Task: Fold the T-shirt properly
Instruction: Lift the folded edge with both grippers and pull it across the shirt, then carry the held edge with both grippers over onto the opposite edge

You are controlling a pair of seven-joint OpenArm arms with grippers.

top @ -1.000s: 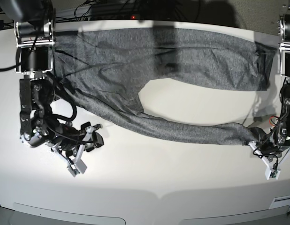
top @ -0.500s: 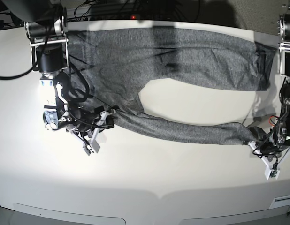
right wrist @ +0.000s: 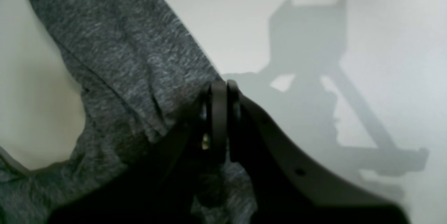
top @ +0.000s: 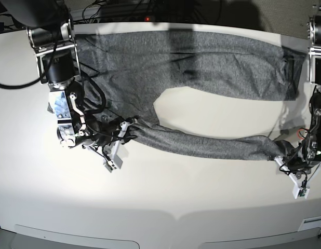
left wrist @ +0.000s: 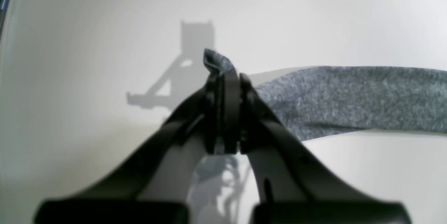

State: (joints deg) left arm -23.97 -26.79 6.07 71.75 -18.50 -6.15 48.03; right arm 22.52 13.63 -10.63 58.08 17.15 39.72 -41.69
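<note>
The heather-grey, thin knit long-sleeved T-shirt (top: 202, 67) lay spread across the white table (top: 165, 192). At its near-left edge the right gripper (top: 130, 126) pinched the fabric, jaws pressed together. At its near-right sleeve end the left gripper (top: 281, 153) clamped the cuff.

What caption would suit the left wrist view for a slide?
Left gripper shut on the tip of the T-shirt sleeve, above the white table.
</note>
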